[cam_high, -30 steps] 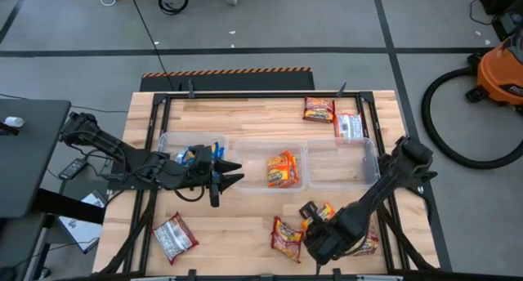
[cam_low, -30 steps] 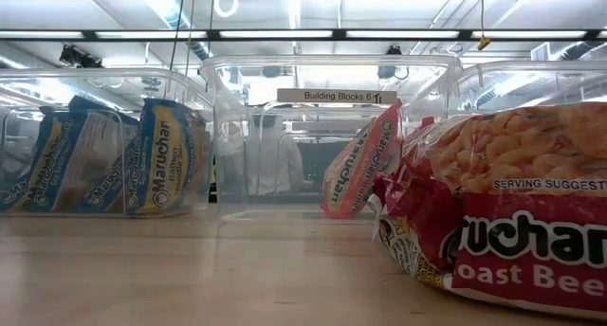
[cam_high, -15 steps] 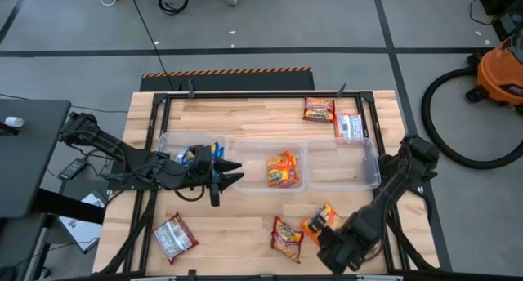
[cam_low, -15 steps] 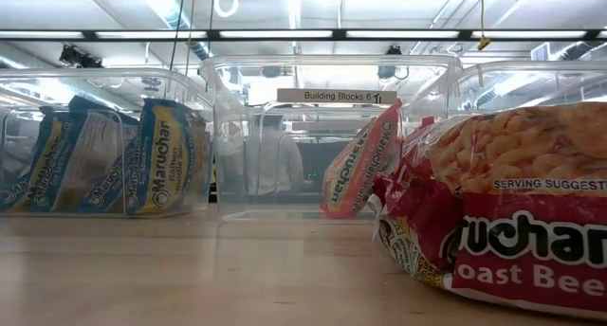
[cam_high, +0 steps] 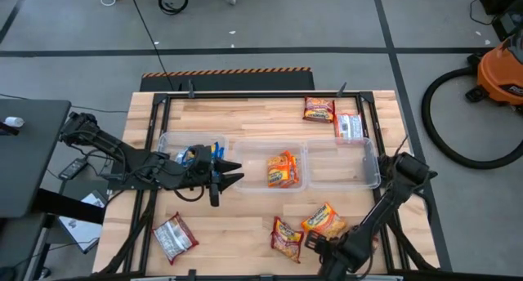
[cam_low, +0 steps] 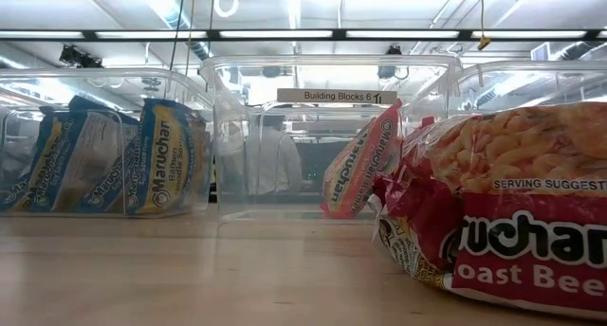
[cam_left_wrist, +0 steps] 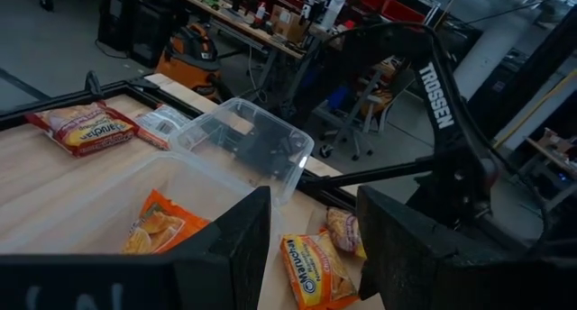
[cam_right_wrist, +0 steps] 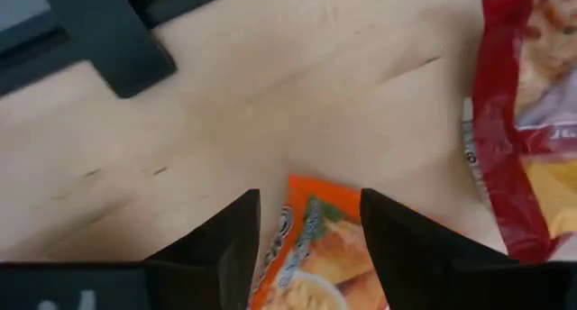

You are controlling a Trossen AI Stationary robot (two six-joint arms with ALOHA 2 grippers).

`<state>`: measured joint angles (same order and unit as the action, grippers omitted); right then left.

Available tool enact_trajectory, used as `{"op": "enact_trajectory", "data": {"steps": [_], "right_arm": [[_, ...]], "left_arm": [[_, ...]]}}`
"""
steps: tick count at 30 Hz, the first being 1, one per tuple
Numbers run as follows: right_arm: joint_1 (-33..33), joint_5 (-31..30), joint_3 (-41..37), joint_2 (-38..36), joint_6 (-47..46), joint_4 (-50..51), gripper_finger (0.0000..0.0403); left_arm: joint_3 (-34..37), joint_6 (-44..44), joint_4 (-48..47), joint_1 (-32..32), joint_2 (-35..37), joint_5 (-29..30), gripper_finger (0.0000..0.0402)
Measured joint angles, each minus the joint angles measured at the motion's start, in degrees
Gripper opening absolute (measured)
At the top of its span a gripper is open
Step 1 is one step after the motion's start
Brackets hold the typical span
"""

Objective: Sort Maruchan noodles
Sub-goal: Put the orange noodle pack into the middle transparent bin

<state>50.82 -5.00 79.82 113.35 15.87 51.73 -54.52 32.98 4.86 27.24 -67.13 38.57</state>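
Blue Maruchan noodles [cam_high: 200, 157] stand in the left clear bin [cam_high: 167, 140]. An orange packet [cam_high: 282, 169] leans in the middle bin [cam_high: 245, 150]. Near the front edge lie an orange packet [cam_high: 324, 220] and a red-orange one [cam_high: 286, 234]. My right gripper [cam_high: 319, 244] is just nearer than them, open. In its wrist view its fingers [cam_right_wrist: 225, 233] stand either side of an orange packet's end [cam_right_wrist: 311, 247]. My left gripper [cam_high: 231, 176] hovers open by the left bin, with nothing in it.
The right clear bin [cam_high: 372, 162] shows nothing inside. Loose packets lie on the wood: a red-silver one [cam_high: 174, 236] at the near left, a red-orange one [cam_high: 319, 109] and a silver-white one [cam_high: 349, 126] at the far right. A red packet [cam_low: 512, 203] fills the low view's right.
My right gripper has drawn back toward the table's near edge, off the orange packet. The packet stays lying flat on the wood beside the red-orange one and now shows whole.
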Motion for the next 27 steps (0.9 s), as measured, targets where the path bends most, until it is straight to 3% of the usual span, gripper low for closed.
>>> {"op": "enact_trajectory", "data": {"steps": [10,16,22,27], "right_arm": [[-1.9,1.4,-6.0,0.0,4.6,-6.2,0.0149],[-2.3,-0.1,-7.4,-0.1,4.4,-7.2,0.0092],[-1.2,-4.6,-5.7,-0.1,1.5,-6.5,0.0013],[0.0,-11.5,-2.8,-2.3,-1.4,-2.0,0.0012]], "left_arm": [[0.0,0.9,0.0,0.0,0.0,0.0,0.0172],[0.0,0.9,-0.1,0.0,0.0,0.2,0.0172],[0.0,0.4,-0.2,-0.1,0.0,1.4,0.0172],[0.0,0.4,-0.4,-0.1,0.0,1.5,0.0172]]}}
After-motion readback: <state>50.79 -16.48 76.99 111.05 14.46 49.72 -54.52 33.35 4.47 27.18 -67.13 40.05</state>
